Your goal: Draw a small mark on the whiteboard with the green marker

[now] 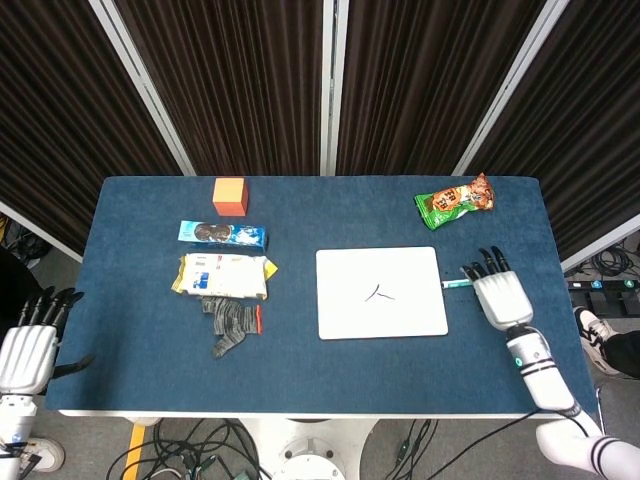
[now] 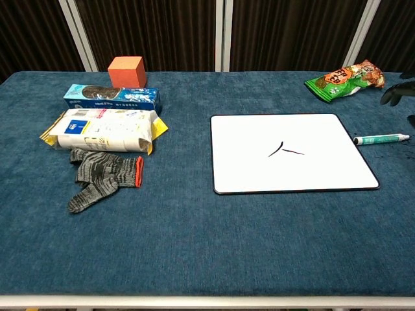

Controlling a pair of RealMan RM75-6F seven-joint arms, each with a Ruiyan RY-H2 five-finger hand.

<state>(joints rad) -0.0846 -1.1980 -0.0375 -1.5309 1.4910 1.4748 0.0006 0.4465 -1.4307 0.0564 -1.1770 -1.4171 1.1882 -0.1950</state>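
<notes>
The whiteboard (image 1: 381, 293) (image 2: 292, 153) lies flat right of the table's middle and bears a small dark mark (image 1: 378, 294) (image 2: 284, 150). The green marker (image 2: 380, 138) (image 1: 455, 284) lies on the cloth just off the board's right edge, with nothing holding it. My right hand (image 1: 499, 296) hovers beside it with fingers spread and empty; the chest view shows only its fingertips (image 2: 397, 94) at the right border. My left hand (image 1: 28, 352) hangs off the table's left side, fingers apart, holding nothing.
An orange cube (image 1: 229, 196), a blue cookie box (image 1: 222, 234), a white-and-yellow packet (image 1: 224, 275) and a grey glove (image 1: 232, 324) sit on the left half. A green-and-orange snack bag (image 1: 455, 201) lies at the back right. The table edge (image 1: 545, 235) runs close to my right hand.
</notes>
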